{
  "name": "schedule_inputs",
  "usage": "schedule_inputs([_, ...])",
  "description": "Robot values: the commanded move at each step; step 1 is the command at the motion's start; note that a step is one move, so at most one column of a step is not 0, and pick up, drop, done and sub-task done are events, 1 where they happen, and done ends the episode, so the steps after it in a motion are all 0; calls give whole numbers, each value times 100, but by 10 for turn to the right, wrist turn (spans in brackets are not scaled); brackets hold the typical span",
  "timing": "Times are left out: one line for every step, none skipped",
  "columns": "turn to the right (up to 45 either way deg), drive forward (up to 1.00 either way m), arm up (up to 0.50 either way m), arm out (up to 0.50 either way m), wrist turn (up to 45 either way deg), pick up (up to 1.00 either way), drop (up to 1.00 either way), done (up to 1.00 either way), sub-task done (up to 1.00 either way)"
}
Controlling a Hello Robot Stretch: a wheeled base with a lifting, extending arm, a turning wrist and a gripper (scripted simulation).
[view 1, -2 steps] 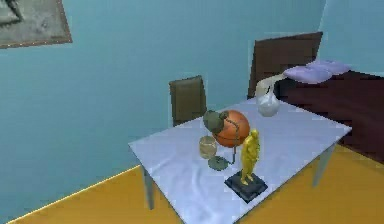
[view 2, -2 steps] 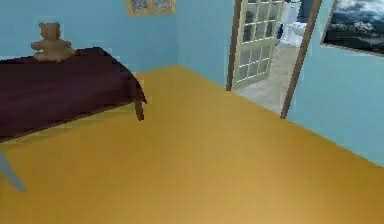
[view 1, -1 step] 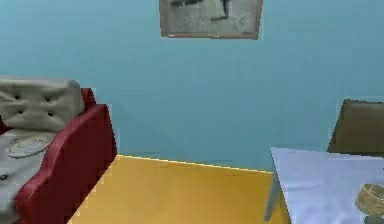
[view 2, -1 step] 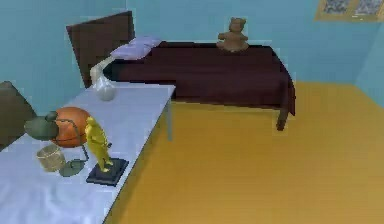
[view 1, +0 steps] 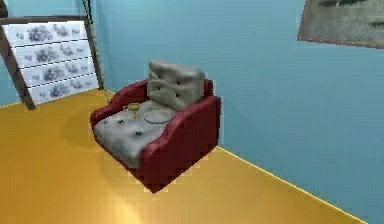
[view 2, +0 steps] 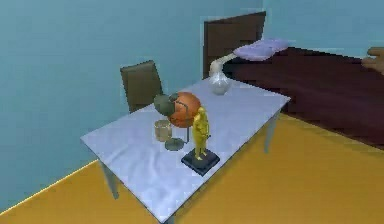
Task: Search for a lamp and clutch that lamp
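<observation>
1. In the forward view we see bare floor [view 1: 60, 170] across the near left and near right.
2. The armchair [view 1: 160, 125] blocks the middle, close to the far wall.
3. Drawers [view 1: 55, 55] stand far left, with a strip of floor between them and the armchair.
4. In the arm side view the middle of the table [view 2: 125, 150] is crowded: statue [view 2: 200, 135], ball [view 2: 184, 108] and cup [view 2: 163, 129] stand close together.
5. We find bare tabletop at its near left end and between the statue and the flask [view 2: 219, 80].
6. A chair [view 2: 140, 85] stands just behind the table; the bed [view 2: 320, 85] lies far right.
</observation>
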Motion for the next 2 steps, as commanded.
schedule_inputs([450,0,0,0,0,0,0,0,0])
schedule_inputs([450,0,0,0,0,0,0,0,0])
